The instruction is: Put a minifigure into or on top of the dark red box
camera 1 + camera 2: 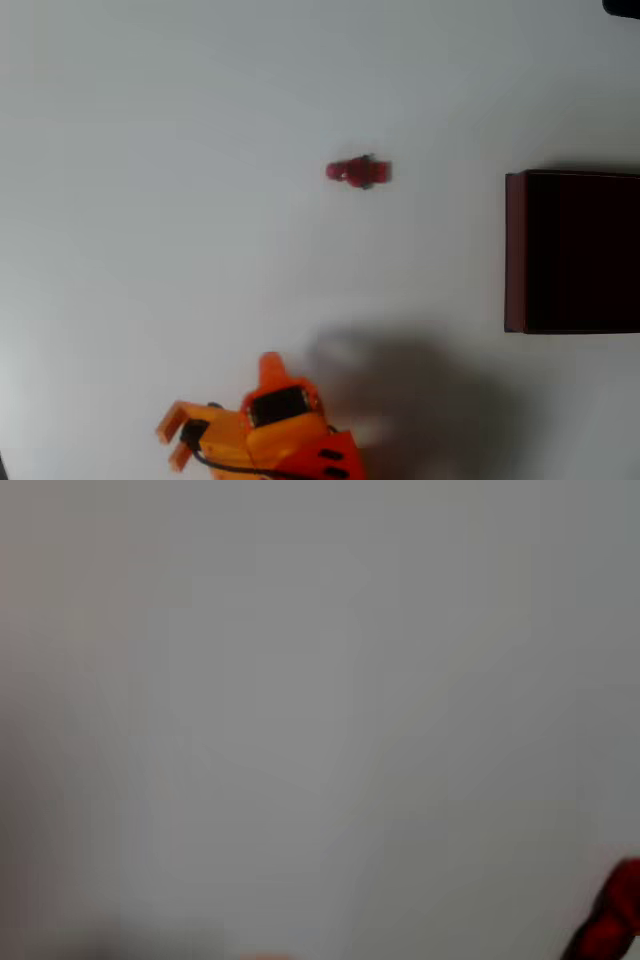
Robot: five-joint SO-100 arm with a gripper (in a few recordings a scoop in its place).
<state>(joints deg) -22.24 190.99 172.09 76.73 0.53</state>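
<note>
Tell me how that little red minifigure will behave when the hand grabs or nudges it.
The minifigure looks tiny beside the dark red box, so probably light and easily knocked aside. It already lies flat on the table, so tipping seems unlikely; its round head might let it pivot.

A plain white tabletop (150, 150) spans the overhead view, evenly lit, with a soft grey shadow near its bottom edge and a dark corner top right.

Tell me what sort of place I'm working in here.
Probably a bare tabletop test setup, not a home or shop. The plain white table holds just a tiny red minifigure and a dark red box at the overhead view's right edge, with the orange end effector near the bottom.
</note>
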